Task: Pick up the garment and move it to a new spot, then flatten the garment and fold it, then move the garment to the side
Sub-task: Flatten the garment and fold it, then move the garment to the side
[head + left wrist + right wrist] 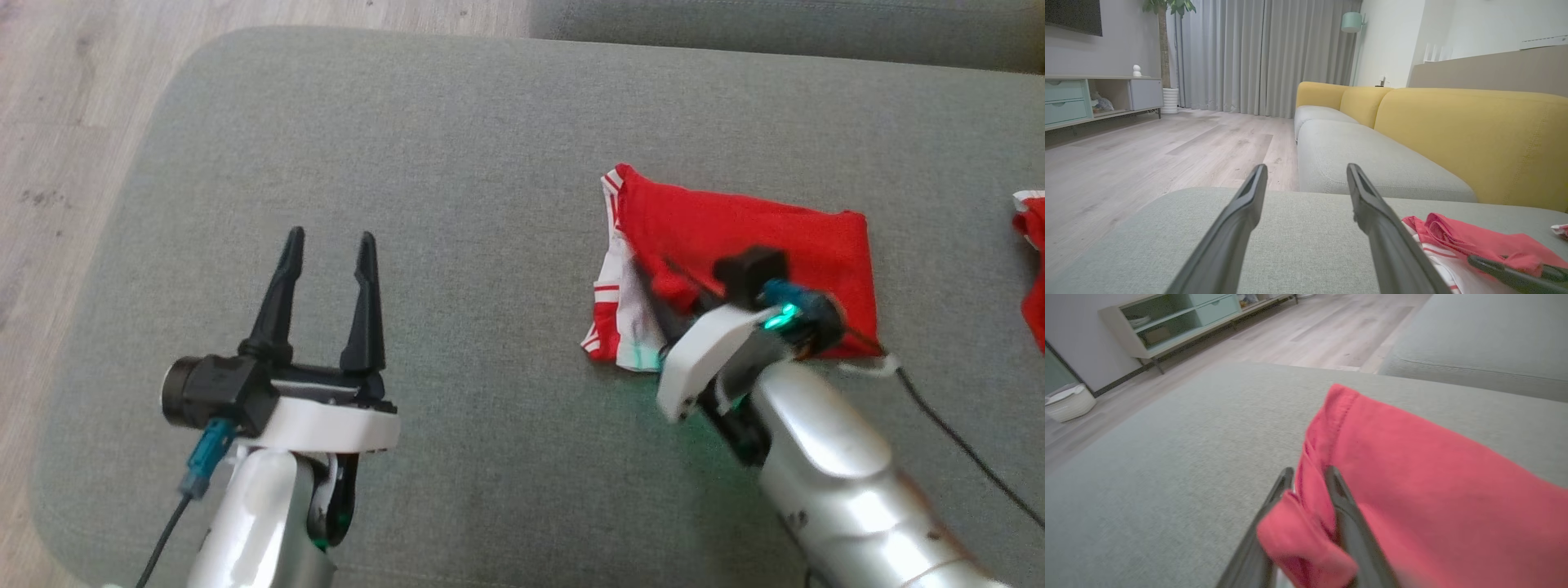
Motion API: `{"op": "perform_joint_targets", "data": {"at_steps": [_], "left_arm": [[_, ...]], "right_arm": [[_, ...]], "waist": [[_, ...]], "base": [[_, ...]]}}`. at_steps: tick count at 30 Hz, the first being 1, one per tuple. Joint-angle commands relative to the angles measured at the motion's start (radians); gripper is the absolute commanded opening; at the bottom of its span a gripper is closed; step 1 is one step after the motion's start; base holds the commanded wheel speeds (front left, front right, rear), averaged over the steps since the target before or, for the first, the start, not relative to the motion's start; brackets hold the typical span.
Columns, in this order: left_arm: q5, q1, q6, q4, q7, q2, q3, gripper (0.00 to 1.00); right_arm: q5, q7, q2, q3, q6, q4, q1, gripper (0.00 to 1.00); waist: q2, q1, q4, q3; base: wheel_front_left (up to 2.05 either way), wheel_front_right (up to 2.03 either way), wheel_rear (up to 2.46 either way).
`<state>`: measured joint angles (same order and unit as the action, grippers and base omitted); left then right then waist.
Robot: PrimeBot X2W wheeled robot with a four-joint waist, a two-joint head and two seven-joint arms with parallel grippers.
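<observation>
Our left gripper (331, 238) is wide open and holds nothing. Our right gripper (1308, 475) pinches a fold of the red cloth (735, 229), which lies on the right side of the grey sofa seat (457, 147).

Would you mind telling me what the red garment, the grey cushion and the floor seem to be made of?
The garment looks like soft matt knit cloth, perhaps cotton jersey: it folds limply and has a stitched hem. The cushion seems woven upholstery fabric, matt, with a fine flecked weave. The floor is pale wood or wood-look laminate: grain and plank seams show.
</observation>
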<state>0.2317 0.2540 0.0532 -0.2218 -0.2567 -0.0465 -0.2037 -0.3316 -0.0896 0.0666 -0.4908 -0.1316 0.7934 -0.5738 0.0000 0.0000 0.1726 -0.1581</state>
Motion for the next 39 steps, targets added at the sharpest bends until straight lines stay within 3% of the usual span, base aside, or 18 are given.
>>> {"op": "perform_joint_targets", "data": {"at_steps": [1, 4, 8, 13, 18, 23, 28, 33, 39], "left_arm": [[-0.010, 0.022, 0.004, 0.025, -0.005, -0.004, 0.018, 1.00], [-0.025, 0.032, 0.010, 0.016, -0.005, -0.004, 0.033, 1.00], [-0.037, 0.033, 0.015, 0.021, -0.005, -0.004, 0.059, 1.00], [-0.051, 0.011, 0.022, 0.031, -0.005, -0.004, 0.084, 1.00], [-0.066, -0.017, 0.023, 0.042, -0.005, -0.004, 0.097, 1.00], [-0.084, -0.059, 0.009, 0.046, -0.005, -0.004, 0.100, 1.00], [-0.095, -0.095, -0.009, 0.062, -0.005, -0.004, 0.113, 1.00], [-0.125, -0.120, -0.031, 0.071, -0.005, -0.004, 0.116, 1.00], [-0.116, -0.120, -0.037, 0.066, -0.005, -0.004, 0.105, 1.00]], "right_arm": [[-0.016, 0.004, -0.016, -0.046, 0.001, -0.046, 0.011, 1.00], [-0.044, 0.010, -0.016, -0.103, 0.001, -0.099, 0.011, 1.00], [-0.046, -0.034, -0.016, -0.065, 0.001, -0.142, -0.005, 1.00], [0.025, -0.124, -0.016, 0.029, 0.001, -0.181, -0.019, 1.00], [0.134, -0.165, -0.016, 0.197, 0.001, -0.235, 0.021, 1.00], [0.231, -0.171, -0.016, 0.350, 0.001, -0.333, 0.136, 1.00], [0.250, -0.172, -0.016, 0.435, 0.001, -0.444, 0.273, 1.00], [0.243, -0.172, -0.016, 0.464, 0.001, -0.485, 0.370, 1.00], [0.235, -0.172, -0.016, 0.457, 0.001, -0.492, 0.374, 1.00]], "waist": [[0.0000, 0.0000, 0.000, 0.001], [0.0000, 0.0000, -0.012, 0.009], [0.0000, 0.0000, -0.040, 0.025], [0.0000, 0.0000, -0.088, 0.046], [0.0000, 0.0000, -0.134, 0.063], [0.0000, 0.0000, -0.172, 0.078], [0.0000, 0.0000, -0.200, 0.082], [0.0000, 0.0000, -0.210, 0.086], [0.0000, 0.0000, -0.205, 0.084]], "base": [[0.00, 0.00, 0.00], [0.00, 0.00, 0.00], [0.00, 0.00, 0.00], [0.00, 0.00, 0.00], [0.00, 0.00, 0.00], [0.00, 0.00, 0.00], [0.00, 0.00, 0.00], [0.00, 0.00, 0.00], [0.00, 0.00, 0.00]]}}
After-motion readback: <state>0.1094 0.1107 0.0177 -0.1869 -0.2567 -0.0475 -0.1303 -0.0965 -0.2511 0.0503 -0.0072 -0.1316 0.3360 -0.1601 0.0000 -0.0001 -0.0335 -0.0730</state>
